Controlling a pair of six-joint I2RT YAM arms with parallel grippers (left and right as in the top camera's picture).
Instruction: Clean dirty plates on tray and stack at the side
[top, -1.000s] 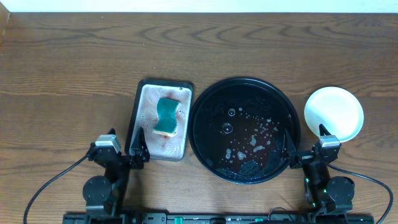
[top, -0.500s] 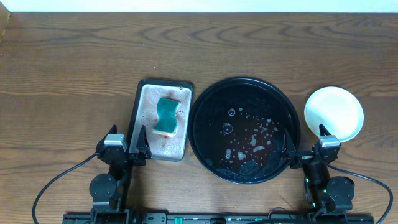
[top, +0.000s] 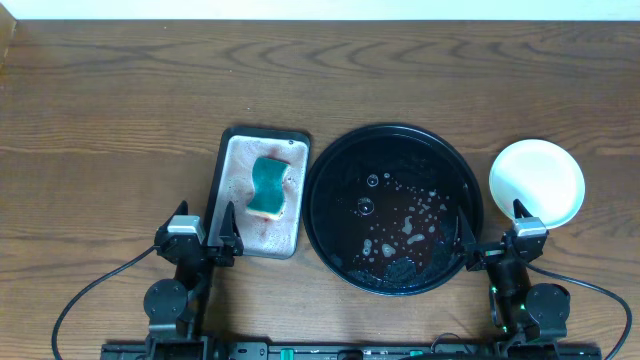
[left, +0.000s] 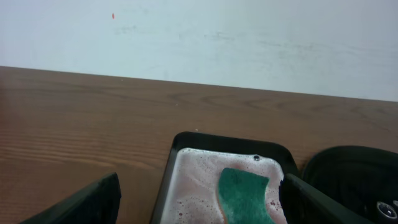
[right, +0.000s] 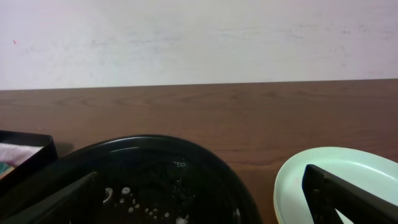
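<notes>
The black round tray (top: 345, 165) sits mid-table with soap bubbles and water in it and no plate on it; it also shows in the right wrist view (right: 155, 158) and the left wrist view (left: 360, 168). The plates (top: 537, 175) are stacked on the bare wood to the right of the tray, with a clean pale mint one on top (right: 292, 186) and a yellowish rim under it. My left gripper (top: 203, 228) (left: 199, 208) is open and empty at the near end of the grey tray. My right gripper (top: 490, 228) (right: 202, 199) is open and empty between the tray and the stack.
A grey rectangular tray (top: 236, 160) (left: 186, 146) left of the black tray holds pinkish foam and a green sponge (top: 267, 186) (left: 245, 193). Brown wood tabletop (top: 110, 130) lies all around. A pale wall stands behind the table's far edge.
My left gripper has shifted slightly right and squared up to face the grey tray. The right arm, plates and trays have not moved.
</notes>
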